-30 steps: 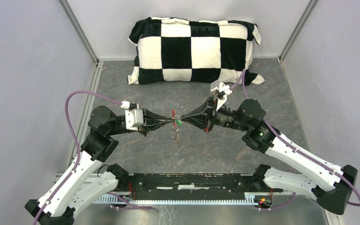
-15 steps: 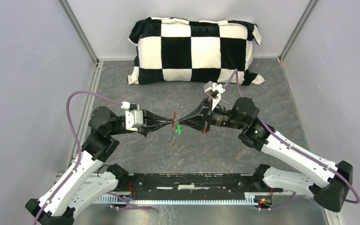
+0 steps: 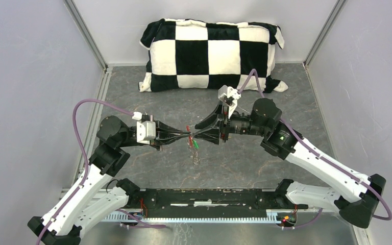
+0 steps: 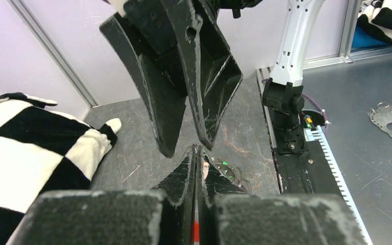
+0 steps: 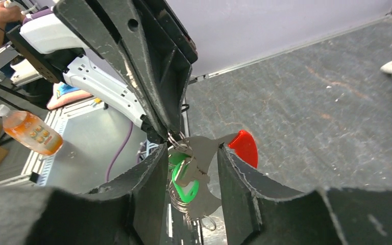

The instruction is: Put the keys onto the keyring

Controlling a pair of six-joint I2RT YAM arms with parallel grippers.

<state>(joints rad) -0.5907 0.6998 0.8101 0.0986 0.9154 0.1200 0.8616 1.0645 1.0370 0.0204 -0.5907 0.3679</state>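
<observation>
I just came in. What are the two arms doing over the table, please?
The two arms meet tip to tip above the grey table. The left gripper is shut on the keyring and holds it in the air, with the red tag off to one side. The green key hangs just below the ring and seems to be on it. The right gripper is open, its jaws on either side of the hanging key without pinching it. The brass key I cannot make out.
</observation>
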